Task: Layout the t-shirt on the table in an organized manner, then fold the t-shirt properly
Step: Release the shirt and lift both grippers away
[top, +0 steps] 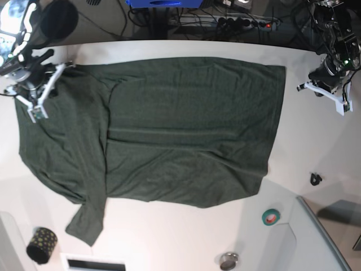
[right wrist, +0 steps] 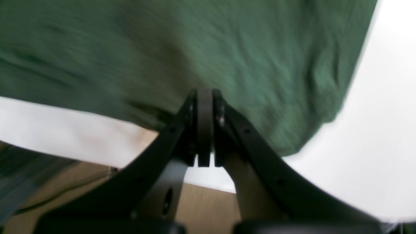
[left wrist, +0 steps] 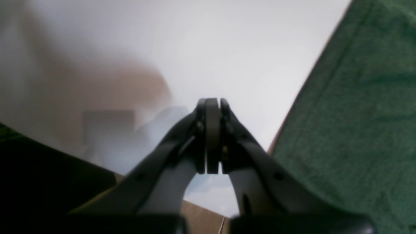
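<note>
Sprawling across most of the white table (top: 169, 237), the dark green t-shirt (top: 180, 130) is lying roughly flat, its body stretching toward the base view's right while one side is lying doubled over itself at that view's left, with a sleeve trailing down toward the near edge. Wrinkles are running through the middle and the lower hem is sitting crooked, so to my eye the layout is not finished. Hovering over the doubled-over part at the upper left of the base view, the right gripper (right wrist: 204, 130) is sitting clenched with its jaws pressed together; from its own camera the cloth looks to be lying beneath it rather than pinched between the pads, though the blur is making that hard to confirm. Off the shirt altogether, over bare table past its right-hand edge in the base view, the left gripper (left wrist: 213, 136) is also shut tight and holding nothing. Smaller bits are sitting near the front: a dotted cup (top: 42, 244), a teal tape roll (top: 271, 216), a small metal disc (top: 228, 261). What I am worrying about is the doubled layer: a pinch there could be catching both thicknesses, dragging the whole shirt askew or toward the table's rim instead of unfolding it.
</note>
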